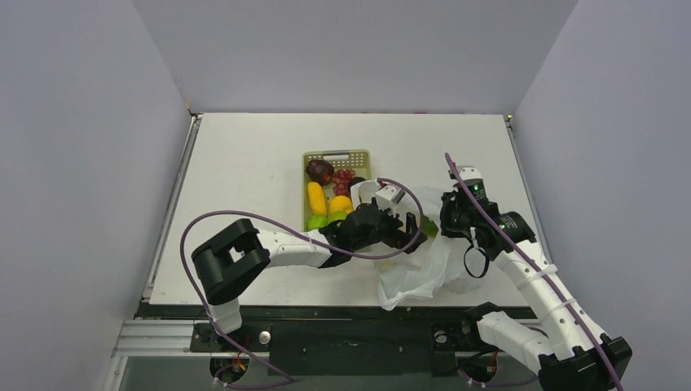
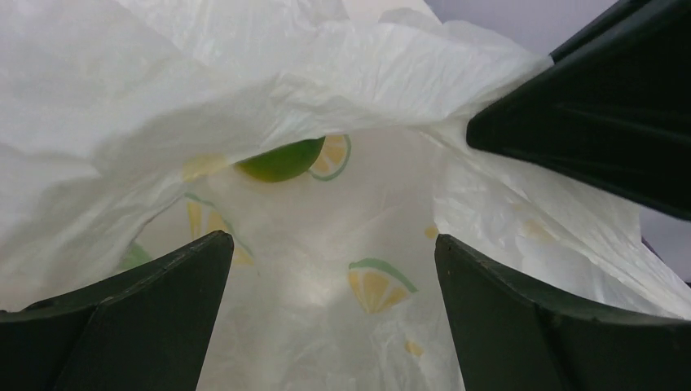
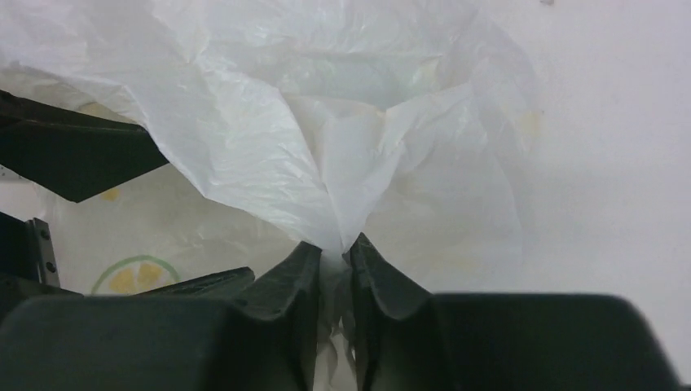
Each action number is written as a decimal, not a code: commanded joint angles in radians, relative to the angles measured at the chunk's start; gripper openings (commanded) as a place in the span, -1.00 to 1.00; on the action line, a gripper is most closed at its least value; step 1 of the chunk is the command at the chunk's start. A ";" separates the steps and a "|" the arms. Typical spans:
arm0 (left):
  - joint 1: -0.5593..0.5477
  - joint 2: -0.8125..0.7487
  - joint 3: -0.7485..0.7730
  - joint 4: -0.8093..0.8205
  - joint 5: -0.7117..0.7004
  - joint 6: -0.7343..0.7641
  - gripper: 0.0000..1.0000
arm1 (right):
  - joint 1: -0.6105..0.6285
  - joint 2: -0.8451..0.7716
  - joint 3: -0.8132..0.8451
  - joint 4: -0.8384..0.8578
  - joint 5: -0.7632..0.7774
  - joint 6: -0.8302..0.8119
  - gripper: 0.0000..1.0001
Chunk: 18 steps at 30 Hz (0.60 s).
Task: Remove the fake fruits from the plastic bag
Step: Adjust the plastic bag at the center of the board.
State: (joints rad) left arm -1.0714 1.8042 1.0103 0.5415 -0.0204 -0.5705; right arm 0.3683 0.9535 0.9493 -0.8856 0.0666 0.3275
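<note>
A fold of the plastic bag [image 1: 424, 273] is clamped between the jaws of the right gripper [image 3: 336, 244], the left gripper [image 2: 330, 244] is held with jaws apart at its mouth, and only part of a green fruit [image 2: 281, 159] is seen inside.

The plastic bag [image 2: 342, 73] is translucent white, printed with yellow lemon slices [image 2: 379, 287] rimmed green. A green fruit [image 2: 281, 159] shows inside. Left of it, the yellow-green basket [image 1: 336, 155] holds a dark maroon fruit [image 1: 319, 170], red grapes [image 1: 345, 181] and yellow fruits [image 1: 316, 198].
</note>
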 commanded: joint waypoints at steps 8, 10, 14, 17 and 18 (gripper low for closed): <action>0.003 -0.229 -0.045 -0.092 -0.017 0.054 0.84 | -0.062 -0.105 -0.012 0.571 -0.571 0.249 -1.00; -0.003 -0.267 -0.044 -0.129 -0.032 0.075 0.82 | -0.076 -0.137 -0.012 0.542 -0.591 0.291 -1.00; -0.014 -0.298 -0.030 -0.177 -0.024 0.099 0.82 | -0.155 -0.247 -0.118 0.417 -0.585 0.330 -1.00; -0.019 -0.266 -0.026 -0.175 -0.003 0.100 0.81 | -0.233 -0.340 -0.202 0.276 -0.499 0.304 -1.00; -0.020 -0.239 -0.026 -0.168 0.000 0.098 0.80 | -0.270 -0.371 -0.246 0.264 -0.488 0.304 -1.00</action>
State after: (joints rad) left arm -1.0840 1.5246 0.9642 0.3988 -0.0387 -0.4988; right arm 0.1871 0.6731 0.8089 -0.4854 -0.4603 0.6048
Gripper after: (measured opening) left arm 0.907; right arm 0.005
